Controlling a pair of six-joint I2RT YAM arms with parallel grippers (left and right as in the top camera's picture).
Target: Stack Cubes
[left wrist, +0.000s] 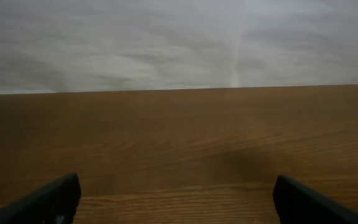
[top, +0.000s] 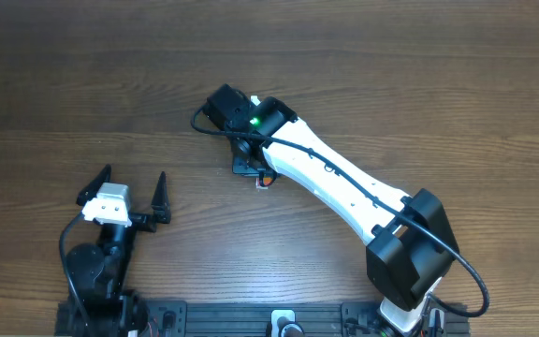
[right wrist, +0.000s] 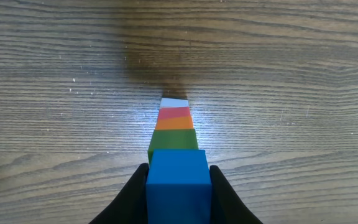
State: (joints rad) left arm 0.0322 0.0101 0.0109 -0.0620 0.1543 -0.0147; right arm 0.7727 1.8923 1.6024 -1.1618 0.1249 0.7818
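**K:** Blue cube [right wrist: 178,180] is nearest the wrist cam, pinched between both fingers of the right hand [right wrist: 178,173]. That hand is closed on it and holds nothing else. Under it we count green cube [right wrist: 175,138], orange cube [right wrist: 174,123], red cube [right wrist: 174,113] and white cube [right wrist: 174,102], the last at the bottom on the surface [right wrist: 291,74].

**M:** Agreed. We can't tell whether blue is seated on green or hangs just above it. Left hand [top: 131,184] is spread wide, empty, near its own base and well apart from the stack.

**K:** Risks, our judgement only. The col. is tall and narrow, so any sideways nudge w/ blue gripped could shear the lower cubes. If blue is let go w/ a gap under it, it drops and may bounce off or topple the lot.

**M:** Also, one finger may cling on opening and drag blue off-centre. A tilted lift-off could clip its edge. We can't judge alignment of blue vs. green well from this angle, so an overhang is poss. too.
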